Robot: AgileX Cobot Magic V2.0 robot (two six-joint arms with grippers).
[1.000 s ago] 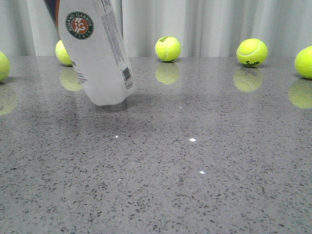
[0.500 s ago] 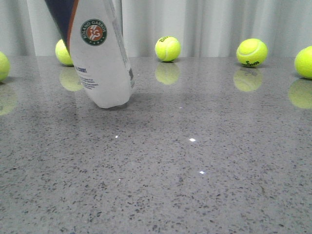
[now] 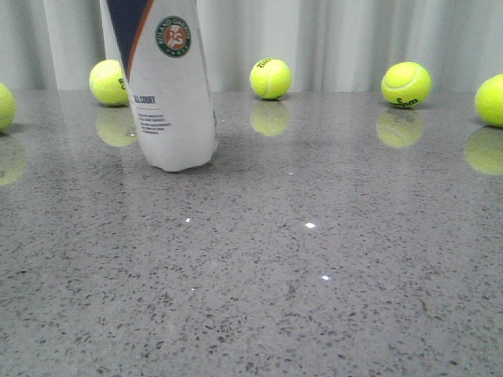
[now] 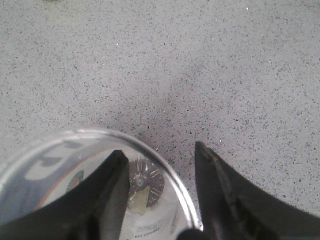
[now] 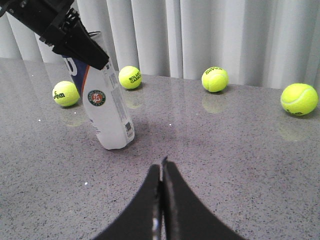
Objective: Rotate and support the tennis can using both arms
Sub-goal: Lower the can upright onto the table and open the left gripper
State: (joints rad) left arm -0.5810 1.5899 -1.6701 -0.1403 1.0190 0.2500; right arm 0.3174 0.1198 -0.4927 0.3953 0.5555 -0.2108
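Observation:
The tennis can (image 3: 173,102) stands almost upright on the grey table, far left of centre, with its navy panel, orange stripe and round badge facing the front camera. Its top is cut off by the frame there. My left gripper (image 4: 159,148) is open over the can's open top. One finger is inside the rim (image 4: 167,172) and the other is outside it. In the right wrist view the left gripper (image 5: 95,57) sits on top of the can (image 5: 107,115). My right gripper (image 5: 162,162) is shut and empty, high over the table, well short of the can.
Several yellow tennis balls lie along the back of the table: one just behind the can (image 3: 108,82), one at centre (image 3: 270,78), one at right (image 3: 405,84), and one at each side edge (image 3: 491,100) (image 3: 4,106). A pale curtain hangs behind them.
The can has swung from leaning with its top to the left to almost upright. It has also turned about its axis: the barcode side went out of view and the navy panel came round.

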